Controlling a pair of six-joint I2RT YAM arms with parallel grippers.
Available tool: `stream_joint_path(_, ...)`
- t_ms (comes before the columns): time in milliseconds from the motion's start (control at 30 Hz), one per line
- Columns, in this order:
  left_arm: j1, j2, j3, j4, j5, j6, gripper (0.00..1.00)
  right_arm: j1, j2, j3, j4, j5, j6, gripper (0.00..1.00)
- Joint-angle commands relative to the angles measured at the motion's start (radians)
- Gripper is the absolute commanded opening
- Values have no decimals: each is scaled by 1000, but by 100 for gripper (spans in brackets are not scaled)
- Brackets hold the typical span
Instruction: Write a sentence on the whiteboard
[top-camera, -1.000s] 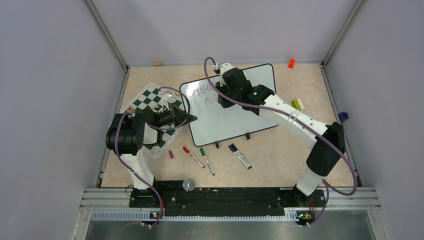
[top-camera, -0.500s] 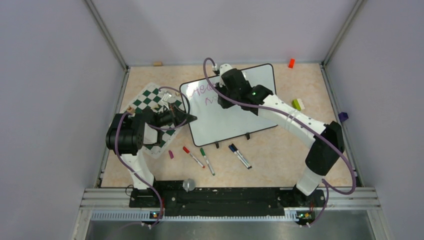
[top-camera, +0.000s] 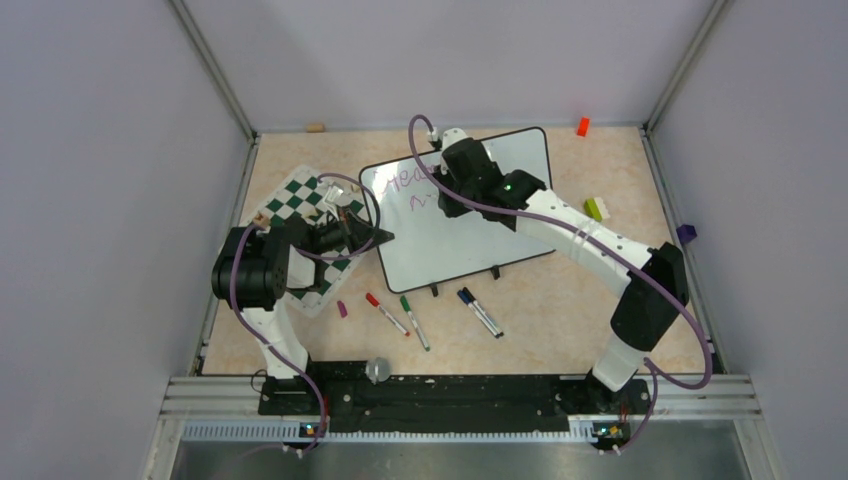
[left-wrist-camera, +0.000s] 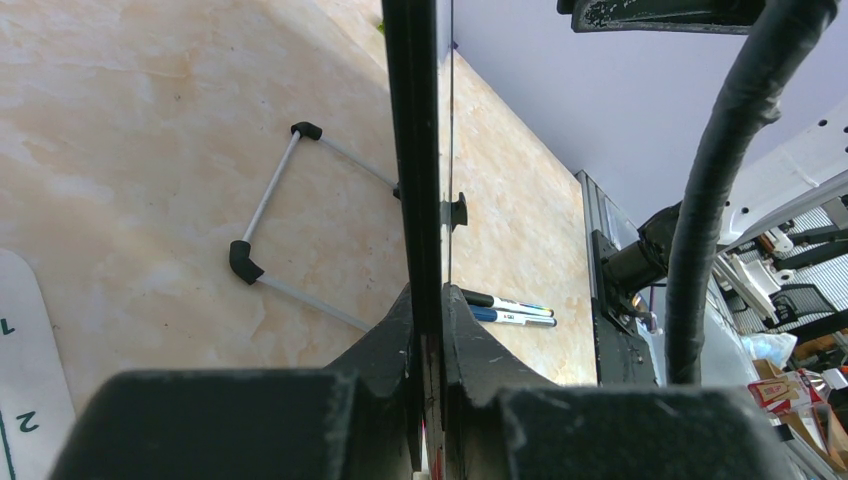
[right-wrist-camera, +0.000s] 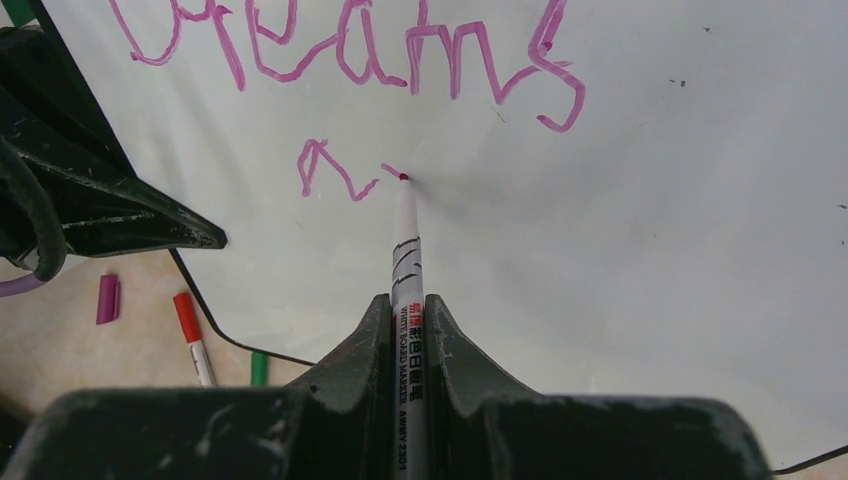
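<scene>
Whiteboard (top-camera: 455, 240) lies mid-desk toward the far side, long side skewed, its left end just beside the checkered chess mat (top-camera: 300, 195). Two small black feet show on its near edge.

Left end effector (left-wrist-camera: 428, 300): fingers pressed together on the board's black frame, partway along the left edge. In the left wrist view the board shows edge-on, as a thin dark line running away between the fingers. Beside that edge is a thin wire bracket (left-wrist-camera: 272, 215) with black ends; I cannot tell whether it is fixed to the board.

Right end effector (right-wrist-camera: 405, 305): pinching a white marker (right-wrist-camera: 404, 240) with printed text on the barrel. The marker points away from the wrist, and its purple-pink tip touches the board surface.

Sentence (right-wrist-camera: 350, 45): purple-pink lettering on the left part of the board. The top line reads "Dreams". Below it are one looped stroke and a short dash, and the marker tip sits at the end of that dash. The rest of the board is bare white.

Loose on the desk (top-camera: 560, 300) near the board's front edge:
- a purple cap (top-camera: 342, 309)
- a red pen (top-camera: 385, 313)
- a green pen (top-camera: 414, 322)
- a dark pair of pens (top-camera: 480, 311) lying side by side

Small blocks farther out:
- orange (top-camera: 582, 126) by the back wall
- yellow-green (top-camera: 597, 208) right of the board
- purple (top-camera: 686, 234) at the right edge
</scene>
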Motion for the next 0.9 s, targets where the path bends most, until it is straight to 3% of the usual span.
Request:
stream_joint_path(0, -5, -8, -20, 87, 91, 78, 0, -10, -7, 13, -2, 68, 5, 0)
stream_joint_path(867, -6, -4, -18, 87, 90, 78, 0, -16, 53, 107, -3, -18, -23, 0)
